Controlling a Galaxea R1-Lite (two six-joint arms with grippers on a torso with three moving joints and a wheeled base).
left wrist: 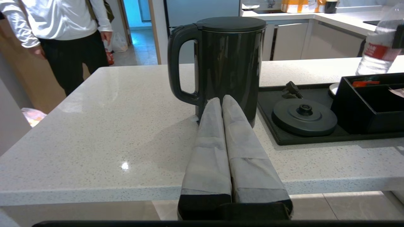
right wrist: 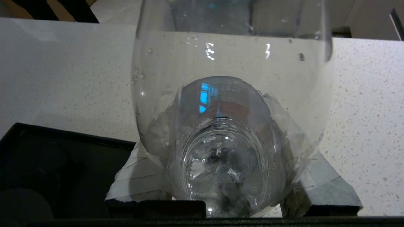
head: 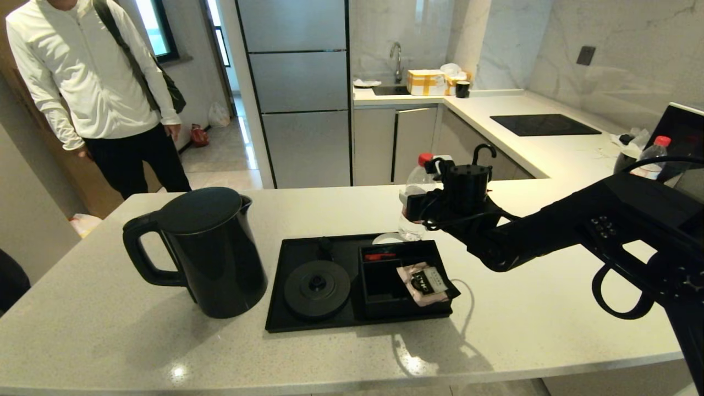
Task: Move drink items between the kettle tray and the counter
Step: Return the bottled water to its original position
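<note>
The matte-black kettle (head: 209, 253) (left wrist: 232, 63) stands upright on the pale speckled counter (head: 137, 346), just left of the black kettle tray (head: 291, 258). The tray's round base (head: 317, 289) (left wrist: 304, 116) is bare. My right gripper (head: 419, 208) (right wrist: 221, 126) is shut on a clear bottle (head: 412, 190) (right wrist: 227, 151) (left wrist: 377, 53) with a red cap. It holds the bottle tilted over the tray's far edge. My left gripper (left wrist: 221, 101) is shut and holds nothing. It hovers over the counter's front edge with its tips well short of the kettle.
A pink sachet (head: 426, 283) lies in the tray's divided compartments (head: 385, 286). A white disc (head: 388, 238) lies behind the tray. Another red-capped bottle (head: 654, 157) stands far right. A black hob (head: 544, 125) is at the back right. A person (head: 93, 93) stands beyond the counter's far left.
</note>
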